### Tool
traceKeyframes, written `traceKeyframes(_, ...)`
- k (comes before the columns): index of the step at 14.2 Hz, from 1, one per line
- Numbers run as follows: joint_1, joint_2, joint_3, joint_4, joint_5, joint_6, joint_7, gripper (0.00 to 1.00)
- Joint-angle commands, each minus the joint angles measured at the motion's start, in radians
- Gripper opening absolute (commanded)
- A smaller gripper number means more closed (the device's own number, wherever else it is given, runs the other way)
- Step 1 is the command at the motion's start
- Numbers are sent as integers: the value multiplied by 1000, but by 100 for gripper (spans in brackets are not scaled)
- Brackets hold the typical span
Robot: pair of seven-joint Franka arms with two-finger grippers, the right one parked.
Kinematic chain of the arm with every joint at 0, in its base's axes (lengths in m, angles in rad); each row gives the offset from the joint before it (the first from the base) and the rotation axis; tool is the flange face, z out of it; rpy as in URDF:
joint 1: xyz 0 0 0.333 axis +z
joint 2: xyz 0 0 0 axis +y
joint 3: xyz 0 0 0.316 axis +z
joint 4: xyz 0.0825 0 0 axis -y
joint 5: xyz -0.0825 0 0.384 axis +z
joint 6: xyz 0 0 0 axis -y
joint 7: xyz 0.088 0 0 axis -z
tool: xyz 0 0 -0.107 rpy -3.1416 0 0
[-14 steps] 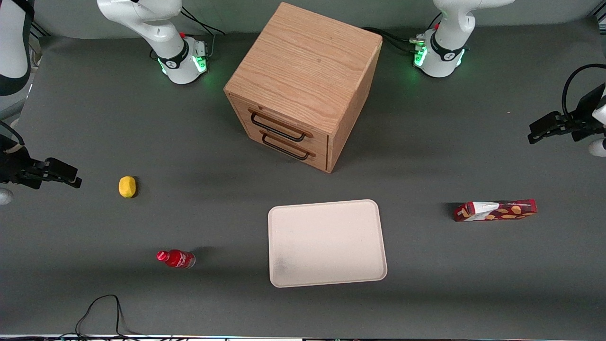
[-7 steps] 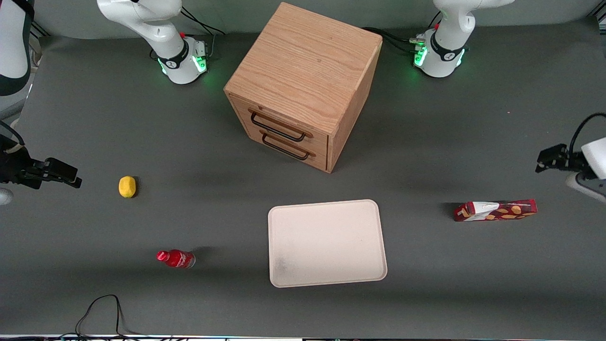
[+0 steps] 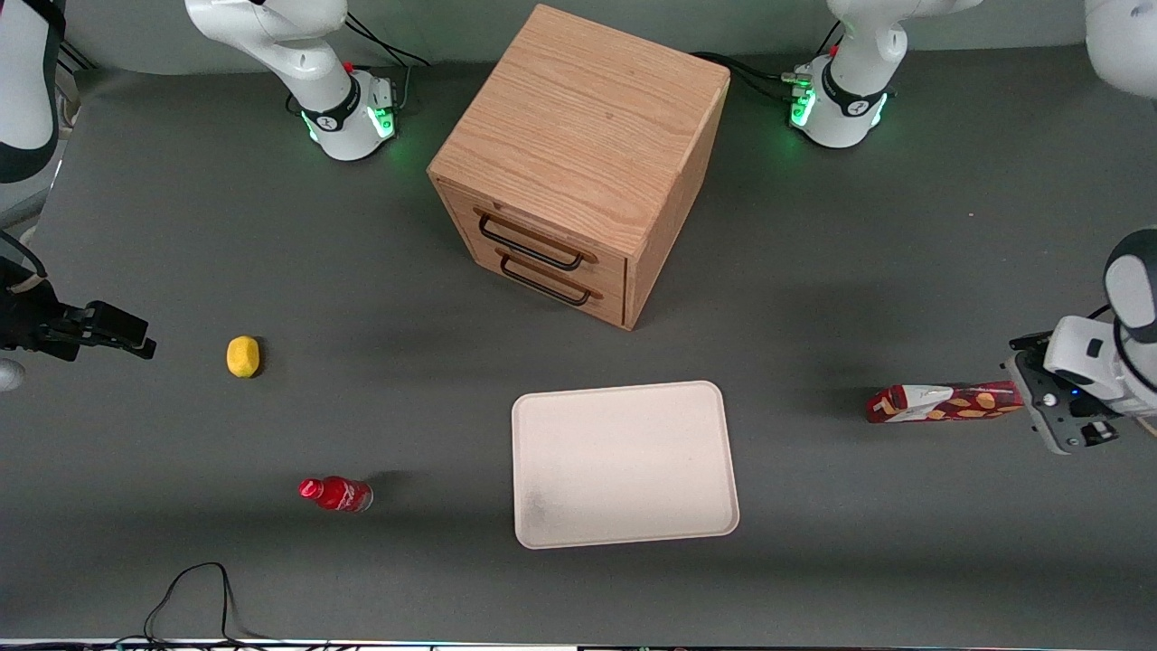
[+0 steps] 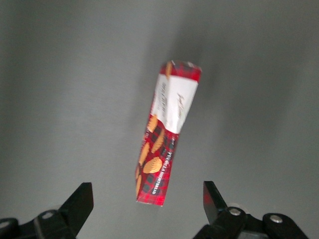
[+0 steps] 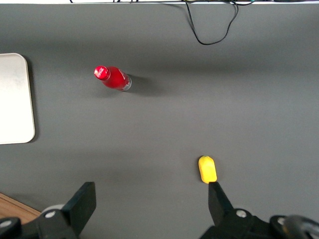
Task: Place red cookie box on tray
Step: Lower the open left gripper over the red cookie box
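Wooden drawer cabinet (image 3: pixel 583 163), lemon (image 3: pixel 242 356), red bottle (image 3: pixel 335 494), cable (image 3: pixel 194 592)

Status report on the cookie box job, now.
Gripper open, above the red cookie box at its working-arm end. Box flat on the table, untouched, off the tray. Nothing between box and tray.

The red cookie box (image 3: pixel 945 403) is printed in dark red check with orange-tan cookies and a white patch. The tray (image 3: pixel 624 463) is pale cream, faintly smudged grey at one corner. The worktop (image 3: pixel 181 226) is plain dark grey. The pincer (image 4: pixel 148 204), black-fingered and spread wide, is held above the box.
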Motion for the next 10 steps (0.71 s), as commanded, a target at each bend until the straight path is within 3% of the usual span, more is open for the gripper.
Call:
traceKeyframes(1, 15, 14, 14, -83, 3, 77, 90, 98)
traceKeyframes(7, 12, 14, 12, -300, -57, 332, 81, 97)
traceKeyframes(9, 4, 19, 12, -318, -75, 364, 85, 86)
traceKeyframes(10, 2, 22, 9, -329, -77, 392, 92, 67)
